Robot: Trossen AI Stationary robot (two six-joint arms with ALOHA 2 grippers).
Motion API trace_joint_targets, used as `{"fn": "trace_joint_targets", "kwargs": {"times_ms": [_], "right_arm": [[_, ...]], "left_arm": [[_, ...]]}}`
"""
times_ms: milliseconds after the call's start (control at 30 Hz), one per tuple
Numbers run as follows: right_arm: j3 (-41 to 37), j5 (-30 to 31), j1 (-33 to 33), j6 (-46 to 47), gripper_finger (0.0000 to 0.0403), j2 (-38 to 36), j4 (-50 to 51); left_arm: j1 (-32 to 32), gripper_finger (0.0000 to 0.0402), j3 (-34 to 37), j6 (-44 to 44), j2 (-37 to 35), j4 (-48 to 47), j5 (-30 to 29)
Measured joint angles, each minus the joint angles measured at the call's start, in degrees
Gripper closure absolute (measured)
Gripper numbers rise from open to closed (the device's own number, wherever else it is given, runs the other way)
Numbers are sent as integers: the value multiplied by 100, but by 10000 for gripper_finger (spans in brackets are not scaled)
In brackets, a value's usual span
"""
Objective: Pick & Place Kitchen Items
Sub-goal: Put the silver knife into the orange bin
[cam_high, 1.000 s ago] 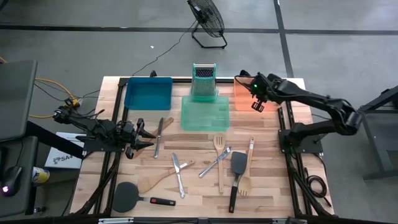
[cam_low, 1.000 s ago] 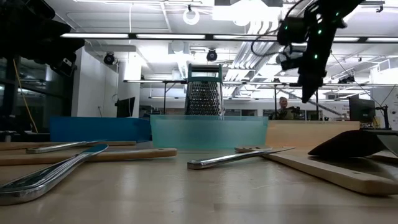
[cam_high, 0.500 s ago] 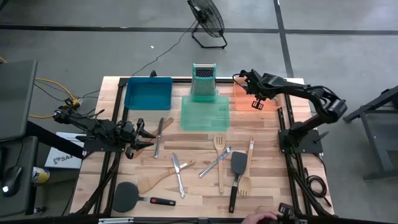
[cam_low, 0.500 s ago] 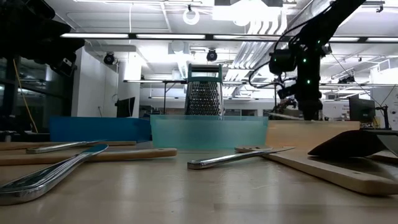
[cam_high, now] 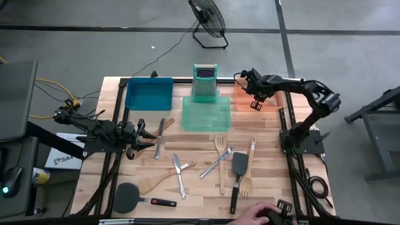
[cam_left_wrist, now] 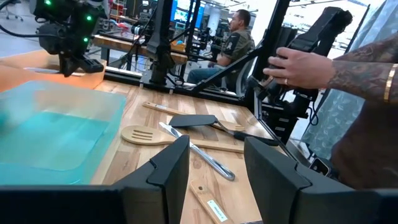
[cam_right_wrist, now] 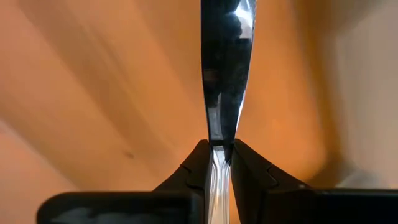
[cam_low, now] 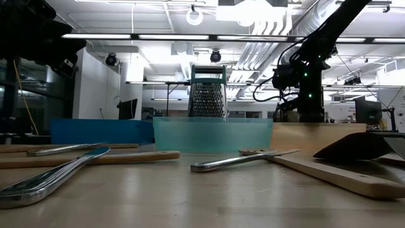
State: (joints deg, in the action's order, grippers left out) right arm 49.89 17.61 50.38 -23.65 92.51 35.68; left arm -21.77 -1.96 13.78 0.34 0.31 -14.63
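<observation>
My right gripper (cam_high: 250,85) hangs over the far left part of the orange tray (cam_high: 245,104), shut on a silver knife (cam_right_wrist: 225,74) whose blade points down at the tray floor. In the low view its fingers dip behind the tray's wall (cam_low: 319,134). My left gripper (cam_high: 149,139) waits open at the table's left side, level, with nothing between its fingers (cam_left_wrist: 168,168). Loose on the wood lie knives (cam_high: 179,175), a fork (cam_high: 215,164), wooden spoons (cam_high: 156,182), a slotted wooden spatula (cam_high: 220,156) and black spatulas (cam_high: 239,165), one with a red-tipped handle (cam_high: 129,197). My right gripper pinches the knife between its two fingers (cam_right_wrist: 193,165) at the narrow neck (cam_right_wrist: 219,149) where blade meets handle. The fingers slant steeply down from above and lie along the knife. The blade runs on beyond the fingertips; whether its tip touches the tray I cannot tell.
A blue tray (cam_high: 149,94) stands at the far left and a green tray (cam_high: 206,114) in the middle, with a metal box grater (cam_high: 204,81) upright behind it. A person's hand (cam_high: 262,215) holds a device at the near right edge.
My right gripper has sunk toward the orange tray and tipped further downward, carrying the knife; its fingers now reach behind the tray's wall. A person's hand has come in at the near right edge.
</observation>
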Motion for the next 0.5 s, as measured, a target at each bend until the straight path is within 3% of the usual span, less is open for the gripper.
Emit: {"fn": "trace_joint_targets", "kwargs": {"times_ms": [500], "right_arm": [[7,-158,158,25,353,41,-148]], "left_arm": [[1,250,0,0,0,-2,1]]}}
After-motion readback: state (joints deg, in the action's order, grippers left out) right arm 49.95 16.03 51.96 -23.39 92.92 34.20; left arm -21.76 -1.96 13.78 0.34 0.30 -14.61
